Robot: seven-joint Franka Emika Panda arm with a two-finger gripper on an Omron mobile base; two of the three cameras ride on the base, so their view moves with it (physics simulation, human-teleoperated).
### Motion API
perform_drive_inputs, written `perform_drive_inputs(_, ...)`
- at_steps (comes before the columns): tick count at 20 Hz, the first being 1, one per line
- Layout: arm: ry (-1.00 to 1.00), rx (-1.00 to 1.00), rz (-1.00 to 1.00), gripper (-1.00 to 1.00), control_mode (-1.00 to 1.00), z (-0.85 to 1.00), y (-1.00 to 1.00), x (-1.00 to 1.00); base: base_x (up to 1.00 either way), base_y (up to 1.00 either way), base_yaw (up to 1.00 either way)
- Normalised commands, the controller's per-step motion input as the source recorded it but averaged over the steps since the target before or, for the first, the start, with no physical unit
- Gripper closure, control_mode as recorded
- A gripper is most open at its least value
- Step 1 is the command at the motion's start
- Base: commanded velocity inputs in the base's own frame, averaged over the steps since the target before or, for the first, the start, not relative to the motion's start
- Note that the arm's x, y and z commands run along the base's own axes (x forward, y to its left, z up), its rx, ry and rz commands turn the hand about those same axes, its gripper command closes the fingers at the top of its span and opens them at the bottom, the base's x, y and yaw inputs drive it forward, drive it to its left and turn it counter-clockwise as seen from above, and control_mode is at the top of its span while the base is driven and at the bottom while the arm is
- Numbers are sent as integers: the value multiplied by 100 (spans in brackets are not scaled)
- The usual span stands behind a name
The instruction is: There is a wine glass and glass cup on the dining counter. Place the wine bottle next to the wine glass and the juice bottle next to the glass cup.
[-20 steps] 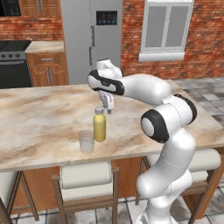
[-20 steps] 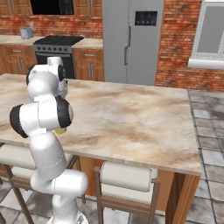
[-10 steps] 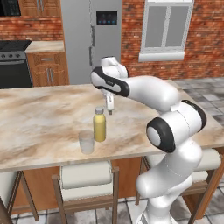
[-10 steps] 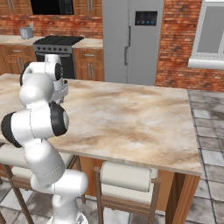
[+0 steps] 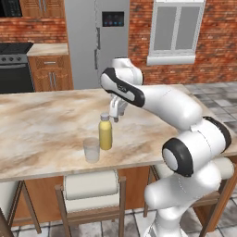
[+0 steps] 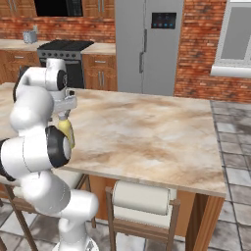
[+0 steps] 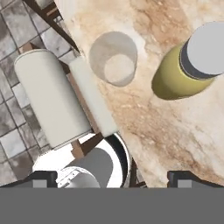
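I'm seeing a yellow juice bottle [image 5: 105,134] with a grey-silver cap, a translucent greyish-white glass cup [image 5: 91,150], both on the beige-brown marbled dining counter [image 5: 41,125], a cream padded stool [image 5: 90,185] below, red brick wall [image 5: 215,41] behind.

the juice bottle [image 5: 105,133] is a small yellow bottle with a grey-silver cap; it stands upright on the dining counter [image 5: 46,125], near the counter's front edge. the glass cup [image 5: 91,149] is a translucent greyish-white straight-sided tumbler without a stem, upright and open at the top, shorter than the bottle. it stands just beside the bottle, on its left and slightly nearer the front edge, apart from it. the dining counter has a beige-brown marbled top on a wooden base. from above, the cup's interior appears empty.
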Motion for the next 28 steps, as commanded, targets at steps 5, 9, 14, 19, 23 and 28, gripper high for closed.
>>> perform_drive_inputs(5,2,-4,-28,-100,-100,28,-9,-34,0,0,0)
perform_drive_inputs(9,6,-6,-25,-100,-100,25,-13,-31,0,0,0)
perform_drive_inputs(14,1,-7,-23,-100,-100,11,-13,-40,0,0,0)
perform_drive_inputs(19,0,-13,-17,-100,-100,0,-2,-41,0,0,0)
perform_drive_inputs(23,0,-10,-11,-100,-100,-3,0,-36,0,0,0)
perform_drive_inputs(28,-1,0,-13,-100,-100,0,-3,-34,0,0,0)
